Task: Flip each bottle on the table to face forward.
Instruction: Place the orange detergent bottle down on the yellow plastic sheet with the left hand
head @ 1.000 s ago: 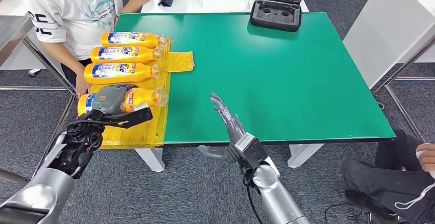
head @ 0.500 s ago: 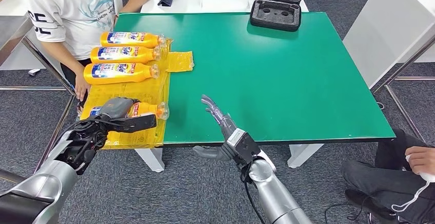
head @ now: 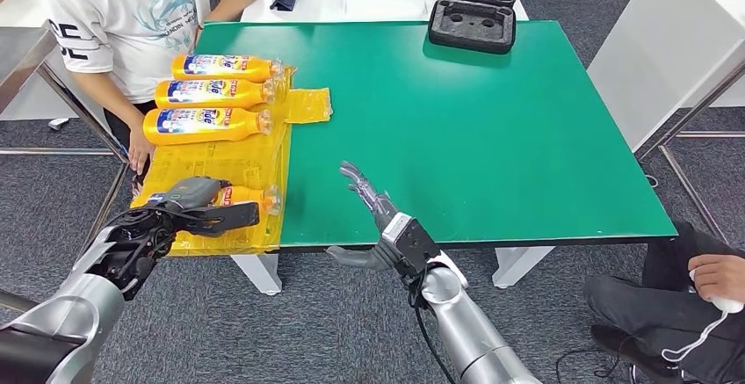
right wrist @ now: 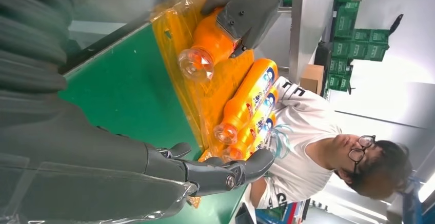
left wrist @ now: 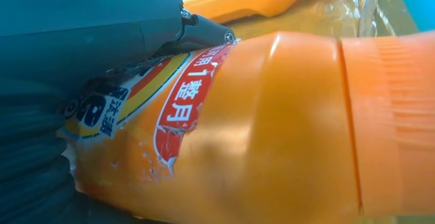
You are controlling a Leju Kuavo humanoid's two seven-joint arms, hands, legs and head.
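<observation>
My left hand is wrapped around the near bottle, an orange one with a red and blue label. It lies on its side on the yellow plastic sheet at the near left corner of the green bench, with its clear cap pointing toward the middle of the bench. In my left wrist view the bottle is very close, and my grey fingers lie over the label while my dark thumb comes round the lower side. From my right wrist view I can see the same bottle with the left hand on top of it.

Three more bottles lie side by side farther back on the sheet: a far bottle, a middle bottle and a third bottle. Their caps all point toward the middle of the bench too, and their labels face up.

My right hand holds nothing. Its fingers are spread and reach over the near edge of the bench, well apart from the near bottle.

A person in a white shirt stands at the left side of the bench, next to the bottles. A black case sits open at the far edge.
</observation>
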